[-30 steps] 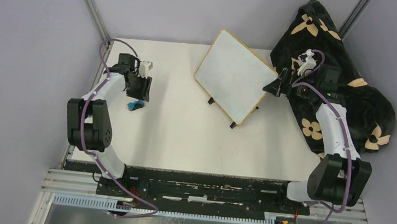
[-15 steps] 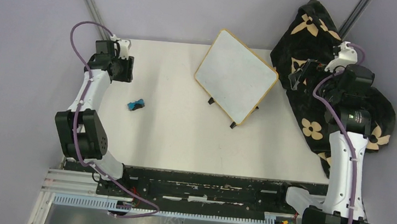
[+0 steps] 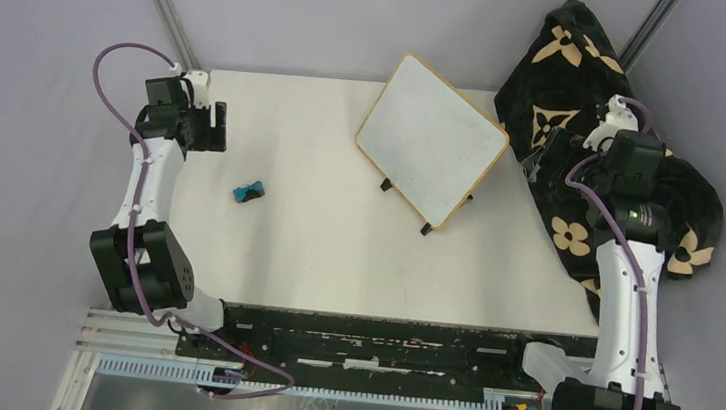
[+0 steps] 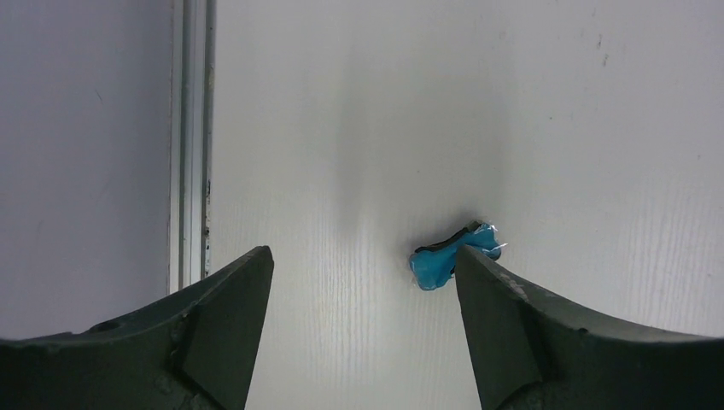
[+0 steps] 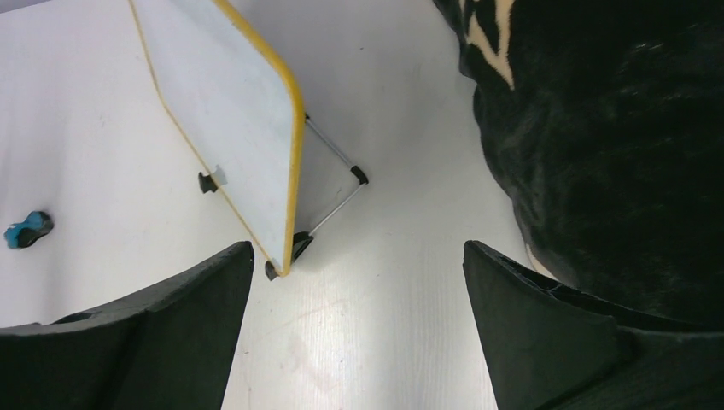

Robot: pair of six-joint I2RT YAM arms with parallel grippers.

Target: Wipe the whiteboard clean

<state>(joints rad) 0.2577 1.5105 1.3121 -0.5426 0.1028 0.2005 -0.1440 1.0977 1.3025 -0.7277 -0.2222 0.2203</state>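
The whiteboard (image 3: 433,139) leans on its black feet at the back middle of the table, turned at an angle; its face shows plain white inside a light-wood frame. In the right wrist view the whiteboard (image 5: 222,111) lies ahead and to the left. My right gripper (image 3: 536,159) (image 5: 359,252) hangs open and empty just right of the board, at the blanket's edge. My left gripper (image 3: 213,135) (image 4: 363,256) stands open and empty near the far left corner. A small blue eraser (image 3: 249,192) (image 4: 452,256) lies on the table beyond the left gripper's right finger, apart from it.
A black blanket with tan flower shapes (image 3: 606,138) (image 5: 615,128) is heaped over the table's right back corner. A metal rail (image 4: 189,145) runs along the table's left edge. White tabletop (image 3: 335,243) spreads between the arms.
My left gripper has drawn back from the blue eraser toward the far left corner and opened wide; the eraser stays on the table. My right gripper has moved off the board's right edge.
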